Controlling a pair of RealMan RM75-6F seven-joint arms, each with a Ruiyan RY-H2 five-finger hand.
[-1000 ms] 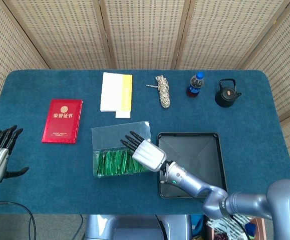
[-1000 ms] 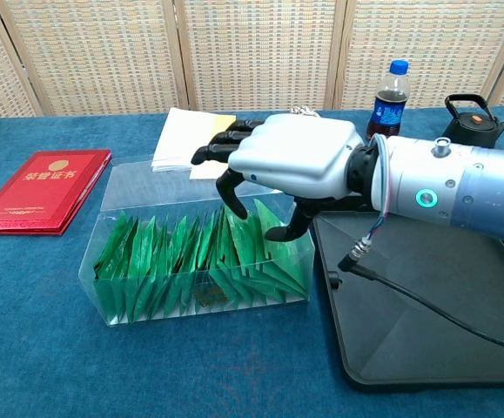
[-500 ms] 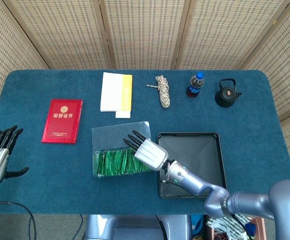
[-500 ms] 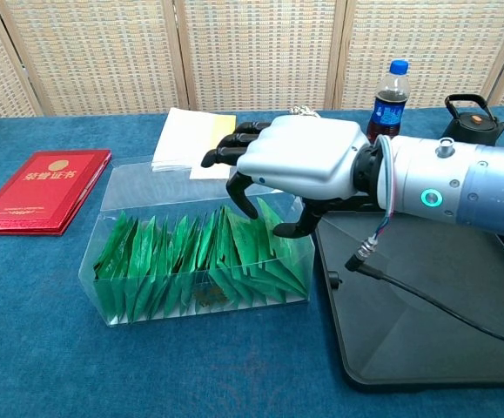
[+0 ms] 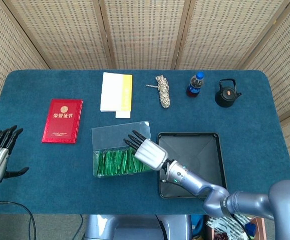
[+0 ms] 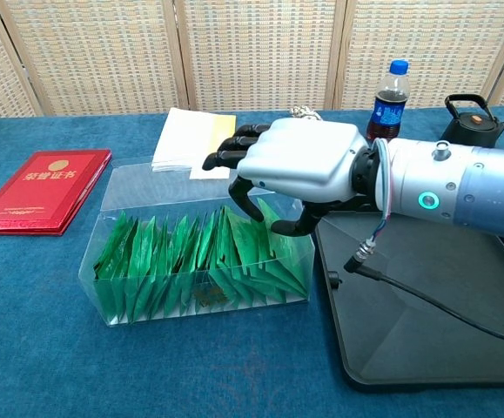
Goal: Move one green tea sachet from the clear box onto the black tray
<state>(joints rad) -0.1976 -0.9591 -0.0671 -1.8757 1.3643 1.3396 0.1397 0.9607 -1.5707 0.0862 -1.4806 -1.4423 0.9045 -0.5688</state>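
Staged lab tabletop; blue cloth table (image 5: pixel 44 160), woven screens (image 5: pixel 139 30) behind.

Over the last second the right hand (image 6: pixel 297 164) has shifted slightly toward the tray (image 6: pixel 460 348) side of the clear box (image 6: pixel 130 187), and its curled fingers (image 6: pixel 245 197) now sit just above the green sachets (image 6: pixel 191 257).

Right robot hand (image 6: pixel 299 165) hovers palm-down, empty, fingers (image 6: pixel 234 144) half-curled.
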